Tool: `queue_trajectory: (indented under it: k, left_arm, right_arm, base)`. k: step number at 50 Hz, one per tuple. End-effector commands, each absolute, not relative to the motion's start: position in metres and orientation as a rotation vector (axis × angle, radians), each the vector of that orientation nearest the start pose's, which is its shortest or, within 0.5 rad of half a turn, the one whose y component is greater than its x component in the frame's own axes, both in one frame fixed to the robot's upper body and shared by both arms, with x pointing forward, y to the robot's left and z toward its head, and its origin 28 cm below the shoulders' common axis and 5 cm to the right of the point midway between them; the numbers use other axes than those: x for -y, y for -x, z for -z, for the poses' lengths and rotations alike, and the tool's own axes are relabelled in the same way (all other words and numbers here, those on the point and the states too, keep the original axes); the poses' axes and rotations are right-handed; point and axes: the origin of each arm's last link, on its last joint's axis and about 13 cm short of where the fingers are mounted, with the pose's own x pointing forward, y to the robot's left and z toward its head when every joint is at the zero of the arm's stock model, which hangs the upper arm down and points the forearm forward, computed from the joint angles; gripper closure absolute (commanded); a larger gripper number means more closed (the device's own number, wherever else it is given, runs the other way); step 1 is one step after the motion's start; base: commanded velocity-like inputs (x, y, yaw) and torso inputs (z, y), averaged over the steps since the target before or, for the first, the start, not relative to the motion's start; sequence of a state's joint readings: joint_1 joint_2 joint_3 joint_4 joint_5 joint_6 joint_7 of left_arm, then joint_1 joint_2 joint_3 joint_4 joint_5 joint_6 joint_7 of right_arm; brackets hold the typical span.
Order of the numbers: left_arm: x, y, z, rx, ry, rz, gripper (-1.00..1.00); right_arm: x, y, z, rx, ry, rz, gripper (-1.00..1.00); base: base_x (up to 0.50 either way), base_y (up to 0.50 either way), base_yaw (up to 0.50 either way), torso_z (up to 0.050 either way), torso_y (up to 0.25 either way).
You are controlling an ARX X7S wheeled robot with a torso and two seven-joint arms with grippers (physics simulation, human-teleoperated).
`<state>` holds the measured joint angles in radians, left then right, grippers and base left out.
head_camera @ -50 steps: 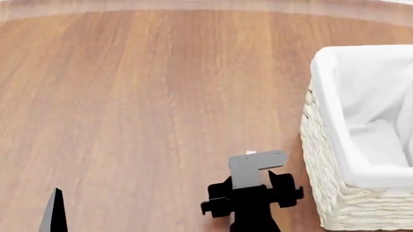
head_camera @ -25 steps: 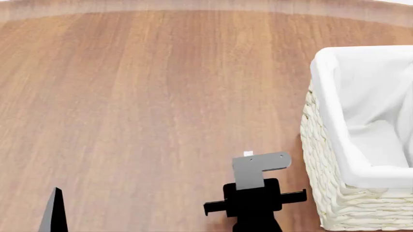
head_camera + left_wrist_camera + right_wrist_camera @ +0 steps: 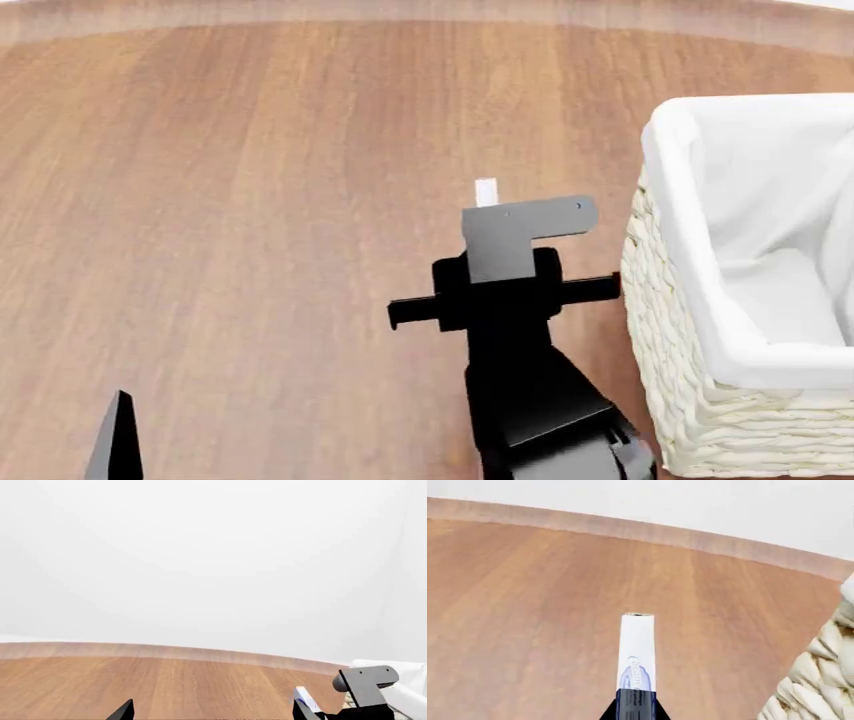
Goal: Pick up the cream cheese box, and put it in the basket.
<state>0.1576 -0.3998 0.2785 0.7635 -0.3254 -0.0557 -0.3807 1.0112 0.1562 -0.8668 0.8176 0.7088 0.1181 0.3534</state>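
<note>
The cream cheese box (image 3: pixel 486 191) is a thin white carton, and only its top edge shows above the grey bracket of my right gripper (image 3: pixel 491 228). That gripper is shut on it and holds it in the air, left of the basket (image 3: pixel 663 300). In the right wrist view the box (image 3: pixel 637 650) stands edge-on with blue print, its lower end clamped between the dark fingers (image 3: pixel 636 706). The box (image 3: pixel 304 698) also shows in the left wrist view. My left gripper (image 3: pixel 213 716) is open with nothing in it, low at the near left.
The basket's wicker wall (image 3: pixel 817 685) stands close on the right gripper's side; its white cloth liner (image 3: pixel 747 200) lies folded over the rim. A brown wooden table (image 3: pixel 267 200) stretches to a far edge (image 3: pixel 400 12). One left fingertip (image 3: pixel 118 440) shows near the front.
My right arm has risen and reached forward with the box, which now stands higher in the head view, level with the basket's side. The left arm has stayed where it was.
</note>
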Motion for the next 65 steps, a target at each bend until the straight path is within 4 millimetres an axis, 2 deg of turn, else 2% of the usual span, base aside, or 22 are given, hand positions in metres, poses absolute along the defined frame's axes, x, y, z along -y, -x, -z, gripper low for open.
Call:
queue_trajectory:
  k: [1, 2, 6, 15, 22, 33, 43, 49, 58, 61, 62, 65]
  left_arm:
    - [-0.197, -0.147, -0.128, 0.38, 0.136, 0.139, -1.0]
    - [-0.197, -0.147, -0.128, 0.379, 0.137, 0.139, -1.0]
    - [-0.197, -0.147, -0.128, 0.375, 0.139, 0.142, -1.0]
    - [-0.197, -0.147, -0.128, 0.376, 0.134, 0.144, -1.0]
    - [-0.197, -0.147, -0.128, 0.376, 0.131, 0.145, -1.0]
    - [-0.198, -0.146, -0.13, 0.377, 0.128, 0.142, -1.0]
    - [-0.197, -0.144, -0.13, 0.392, 0.121, 0.145, -1.0]
    - [-0.197, -0.145, -0.129, 0.388, 0.128, 0.146, -1.0]
    - [-0.197, -0.145, -0.129, 0.389, 0.129, 0.142, -1.0]
    - [-0.196, -0.144, -0.128, 0.386, 0.129, 0.148, -1.0]
    - [-0.196, -0.144, -0.129, 0.386, 0.128, 0.149, -1.0]
    - [-0.198, -0.145, -0.131, 0.391, 0.127, 0.141, -1.0]
  right_arm:
    - [0.048, -0.359, -0.175, 0.074, 0.155, -0.14, 1.0]
    - [0.046, -0.353, -0.187, 0.108, 0.149, -0.153, 1.0]
    - [0.043, -0.343, -0.205, 0.158, 0.153, -0.168, 1.0]
    - [0.044, -0.328, -0.226, 0.223, 0.143, -0.187, 1.0]
    - [0.046, -0.307, -0.256, 0.322, 0.141, -0.2, 1.0]
    - [0.061, -0.279, -0.3, 0.445, 0.105, -0.198, 1.0]
    - [0.102, -0.284, -0.318, 0.457, 0.104, -0.076, 1.0]
    - [0.137, -0.296, -0.321, 0.405, 0.126, 0.012, 1.0]
    - [0.189, -0.327, -0.309, 0.245, 0.176, 0.085, 1.0]
    - [0.197, -0.343, -0.304, 0.183, 0.217, 0.119, 1.0]
    - [0.202, -0.353, -0.299, 0.134, 0.188, 0.123, 1.0]
    - [0.21, -0.365, -0.292, 0.069, 0.188, 0.143, 1.0]
  base:
    - [0.0, 0.0, 0.0, 0.0, 0.0]
    - [0.0, 0.0, 0.0, 0.0, 0.0]
    - [0.0, 0.0, 0.0, 0.0, 0.0]
    - [0.0, 0.0, 0.0, 0.0, 0.237]
    - [0.0, 0.0, 0.0, 0.0, 0.25]
    - [0.0, 0.0, 0.0, 0.0, 0.25]
    - [0.0, 0.0, 0.0, 0.0, 0.039]
    - [0.0, 0.0, 0.0, 0.0, 0.0]
    - [0.0, 0.0, 0.0, 0.0, 0.0]
    - [0.0, 0.0, 0.0, 0.0, 0.0]
    - [0.0, 0.0, 0.0, 0.0, 0.0]
    - [0.0, 0.0, 0.0, 0.0, 0.0]
